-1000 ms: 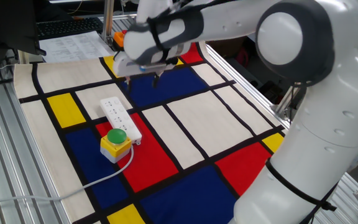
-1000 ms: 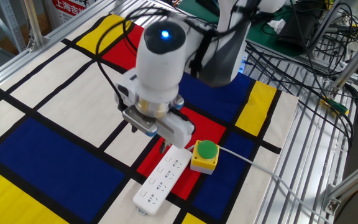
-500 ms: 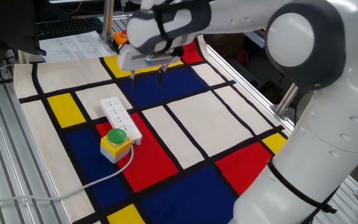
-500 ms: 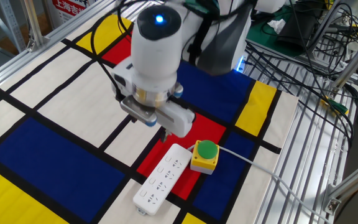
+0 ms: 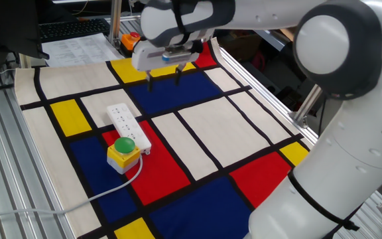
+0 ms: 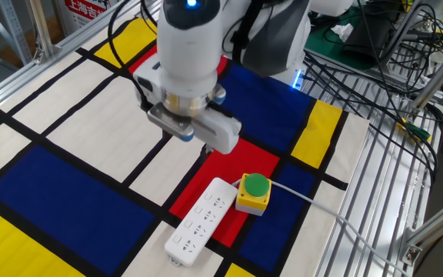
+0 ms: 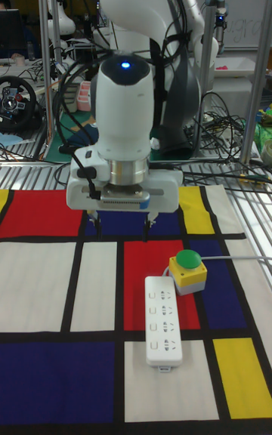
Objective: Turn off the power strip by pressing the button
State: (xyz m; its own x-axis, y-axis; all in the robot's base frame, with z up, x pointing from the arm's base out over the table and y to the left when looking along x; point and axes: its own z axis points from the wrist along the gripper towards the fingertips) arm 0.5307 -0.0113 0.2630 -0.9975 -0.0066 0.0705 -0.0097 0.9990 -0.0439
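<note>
- Two fingers of my gripper point(image 5: 164, 79) hang apart with a clear gap and nothing between them, high over the blue patch of the cloth point(image 5: 197, 136).
- No contact with anything; I judge I sit this high and to one side only as a travel pose, well apart from the strip point(image 5: 128, 127).
- Lying flat on the cloth, the strip point(image 7: 165, 319) has one end tucked just beside the green dome box point(image 7: 188, 269), its cable point(image 5: 78, 202) trailing off the table edge.
- That box crowds the strip's cable end, so a press there would need a narrow approach, I reckon.
- Hard to find the button: no view shows a reddish switch on the strip clearly; it is too small or hidden by the box.
- My own body blocks part of the cloth in the other fixed view.
</note>
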